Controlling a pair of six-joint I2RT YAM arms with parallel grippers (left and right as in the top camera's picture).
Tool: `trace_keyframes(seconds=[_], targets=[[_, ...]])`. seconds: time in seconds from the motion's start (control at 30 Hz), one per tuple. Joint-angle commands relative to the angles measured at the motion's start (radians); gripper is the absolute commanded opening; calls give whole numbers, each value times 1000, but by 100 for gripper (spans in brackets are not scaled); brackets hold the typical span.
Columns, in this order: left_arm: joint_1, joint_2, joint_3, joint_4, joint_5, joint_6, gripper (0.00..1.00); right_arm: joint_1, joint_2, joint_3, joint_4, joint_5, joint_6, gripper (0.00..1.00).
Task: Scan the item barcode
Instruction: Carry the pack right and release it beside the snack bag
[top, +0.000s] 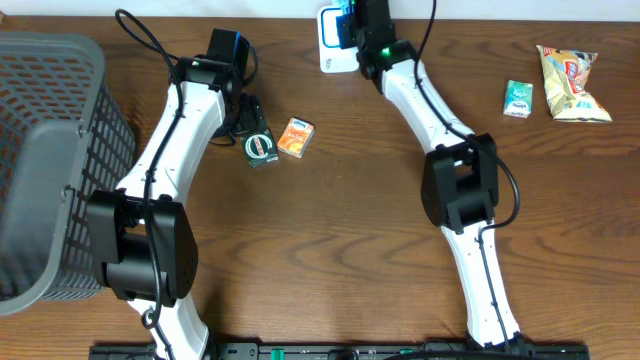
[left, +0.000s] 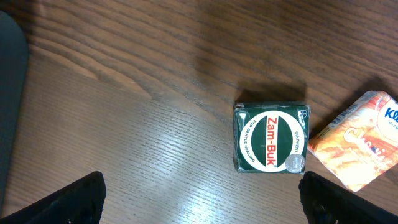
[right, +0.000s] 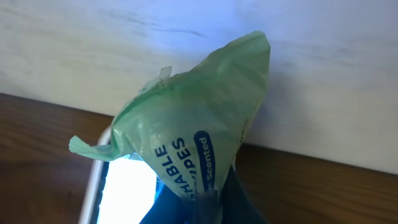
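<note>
My right gripper (right: 208, 208) is shut on a pale green pack of wipes (right: 193, 130), which stands up from the jaws and hides most of them. Just below and left of the pack glows the bright face of a white scanner (right: 124, 190). In the overhead view the right gripper (top: 352, 28) holds the pack over the white scanner (top: 328, 52) at the table's far edge. My left gripper (left: 202, 202) is open low over the table, and its dark fingers (left: 68, 202) are spread wide with nothing between them.
A green Zam-Buk box (left: 270, 137) lies just ahead of the left gripper, with an orange box (left: 360, 140) to its right. A grey mesh basket (top: 50, 160) fills the left side. A small green packet (top: 518, 99) and a snack bag (top: 570, 85) lie far right.
</note>
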Motion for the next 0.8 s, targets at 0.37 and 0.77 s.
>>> trace_keyframes(seconds=[0.37,0.77], targets=[[0,-7,5,-2,-9,9,98,-322,-209,24,-518,336,-178,6],[0,-7,5,-2,-9,9,98,-546,-206,24,-776,-367,-153,99]])
